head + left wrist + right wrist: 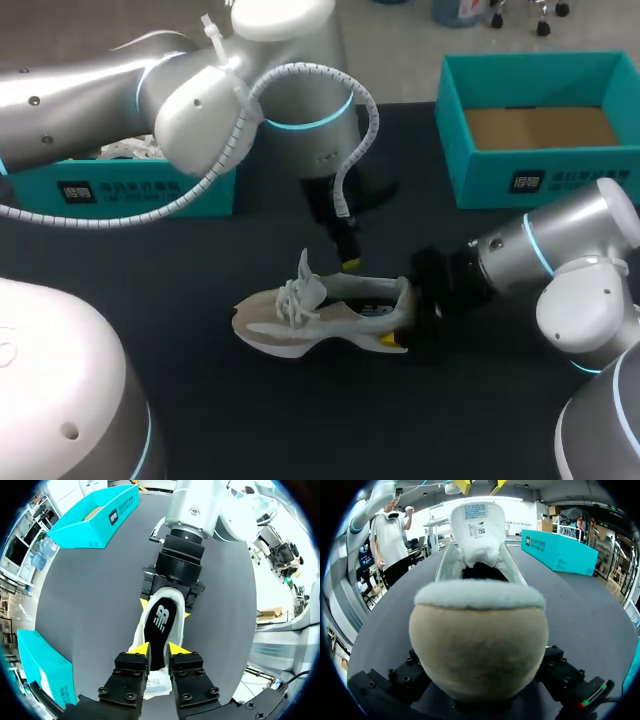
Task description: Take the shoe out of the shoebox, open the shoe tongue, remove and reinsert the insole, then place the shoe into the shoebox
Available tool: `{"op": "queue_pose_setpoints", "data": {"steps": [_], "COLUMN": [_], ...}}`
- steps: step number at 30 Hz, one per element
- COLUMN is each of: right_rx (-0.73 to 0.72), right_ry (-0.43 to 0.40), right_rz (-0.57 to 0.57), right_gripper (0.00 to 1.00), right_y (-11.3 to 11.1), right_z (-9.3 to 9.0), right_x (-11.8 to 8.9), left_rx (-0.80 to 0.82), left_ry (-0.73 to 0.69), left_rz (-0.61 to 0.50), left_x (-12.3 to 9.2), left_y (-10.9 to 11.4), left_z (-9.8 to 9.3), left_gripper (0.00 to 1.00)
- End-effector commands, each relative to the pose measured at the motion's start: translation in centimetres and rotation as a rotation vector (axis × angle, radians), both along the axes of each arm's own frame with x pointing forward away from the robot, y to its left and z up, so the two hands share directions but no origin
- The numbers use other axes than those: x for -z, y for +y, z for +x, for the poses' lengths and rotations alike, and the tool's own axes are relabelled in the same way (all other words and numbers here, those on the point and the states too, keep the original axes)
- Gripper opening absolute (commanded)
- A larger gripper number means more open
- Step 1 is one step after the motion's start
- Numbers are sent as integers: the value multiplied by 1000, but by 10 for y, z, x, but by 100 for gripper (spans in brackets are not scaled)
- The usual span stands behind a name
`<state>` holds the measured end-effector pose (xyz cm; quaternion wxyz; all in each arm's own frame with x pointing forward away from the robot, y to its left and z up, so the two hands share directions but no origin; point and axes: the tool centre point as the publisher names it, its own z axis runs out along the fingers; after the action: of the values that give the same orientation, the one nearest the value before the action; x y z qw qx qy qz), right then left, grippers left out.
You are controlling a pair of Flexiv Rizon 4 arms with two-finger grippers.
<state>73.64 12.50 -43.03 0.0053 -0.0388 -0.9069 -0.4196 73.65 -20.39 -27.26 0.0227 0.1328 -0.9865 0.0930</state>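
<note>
surface: we log a dark matte table [250,420]; the shoe and both boxes rest on it.
counts: one shoe [320,315], one insole [161,625], two teal open-topped boxes, two grippers.
shoe position: it lies near the middle of the table, sole down, outside both boxes and well apart from each. the toe points toward our left arm's side, the heel [477,650] toward our right arm.
shoe details: beige and white upper with white laces [298,290]. the tongue [477,527] stands upright. the black insole lies inside the shoe.
right shoebox [480,175]: at the far right of the table; we see only a bare brown cardboard floor inside.
left shoebox [150,192]: at the far left, partly hidden by our left arm. something white shows inside, and we cannot tell what.
right gripper [165,606]: clamped on the heel, one yellow tip on each side of it.
left gripper [159,650]: hovers over the tongue end of the shoe opening, fingers a narrow gap apart with nothing pinched. in the right wrist view its tips sit above the tongue, not touching.
writing: a white label [474,512] on the tongue's inner face carries print too small to read. the insole bears a white logo, and each box has a white mark on its side wall.
</note>
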Motion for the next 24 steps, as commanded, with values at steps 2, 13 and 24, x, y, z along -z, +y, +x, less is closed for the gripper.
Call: {"op": "queue_pose_setpoints", "data": {"steps": [2,13,24], "right_rx": [1,1,1], "right_ry": [0,0,0], "right_rz": [-4,-4,-4], "right_gripper": [0,0,0], "right_y": [1,1,1], "right_z": [-2,-2,-2], "right_x": [6,6,6], "left_rx": [1,34,194], "left_ry": [6,28,123], "left_rz": [6,16,55], "left_x": [2,16,54], "left_y": [-4,-11,-23], "left_z": [3,4,-10], "left_gripper": [0,0,0]}}
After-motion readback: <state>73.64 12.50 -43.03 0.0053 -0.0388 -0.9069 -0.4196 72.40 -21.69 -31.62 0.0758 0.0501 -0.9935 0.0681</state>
